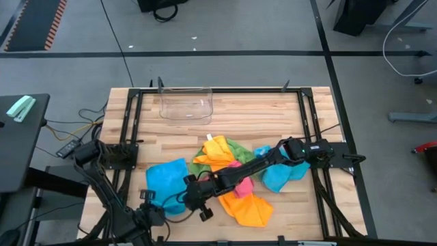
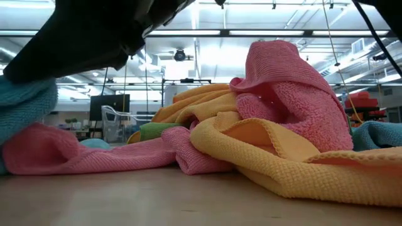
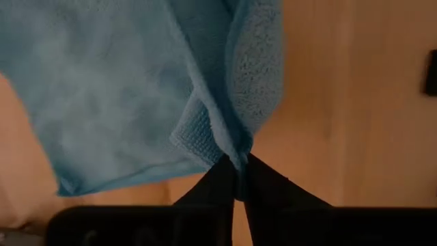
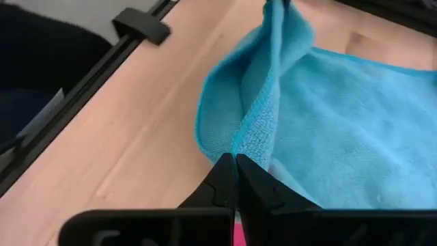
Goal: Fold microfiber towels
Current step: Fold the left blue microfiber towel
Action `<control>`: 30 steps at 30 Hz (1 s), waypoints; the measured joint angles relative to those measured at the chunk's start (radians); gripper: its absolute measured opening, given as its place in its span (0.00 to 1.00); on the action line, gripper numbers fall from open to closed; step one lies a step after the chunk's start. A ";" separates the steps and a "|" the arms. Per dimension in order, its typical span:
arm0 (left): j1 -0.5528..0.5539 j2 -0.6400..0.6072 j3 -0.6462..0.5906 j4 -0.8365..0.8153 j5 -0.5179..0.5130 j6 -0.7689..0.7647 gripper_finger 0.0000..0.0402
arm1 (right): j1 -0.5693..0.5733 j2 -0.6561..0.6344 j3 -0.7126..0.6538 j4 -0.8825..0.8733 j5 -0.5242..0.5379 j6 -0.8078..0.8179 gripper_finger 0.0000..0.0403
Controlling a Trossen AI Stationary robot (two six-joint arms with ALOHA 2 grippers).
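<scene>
While both arms worked the near-left table point(image 1: 273, 109), the left gripper point(image 3: 239, 179) was pinched shut on a corner of the blue towel point(image 1: 167, 181) and the right gripper point(image 4: 235, 164) clamped its neighbouring edge, seemingly to draw it flat for folding. Beside it, pink point(image 2: 295, 88), orange-yellow point(image 1: 247, 208) and green point(image 1: 239, 147) towels lay heaped mid-table.

A blue towel point(image 1: 166, 183) is held by both grippers beside a crumpled heap of orange point(image 1: 247, 207), pink point(image 1: 240, 183), green point(image 1: 237, 148) and blue point(image 1: 278, 176) towels.
</scene>
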 joint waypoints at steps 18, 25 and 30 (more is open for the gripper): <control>0.008 0.003 0.000 -0.162 -0.052 -0.023 0.09 | -0.077 -0.001 0.000 0.010 0.000 0.095 0.02; 0.007 0.003 -0.001 -0.169 -0.073 -0.023 0.04 | -0.095 -0.001 0.000 0.004 0.000 0.099 0.02; 0.013 0.003 -0.037 -0.146 -0.101 -0.023 0.06 | -0.104 0.000 0.000 0.003 0.007 0.076 0.02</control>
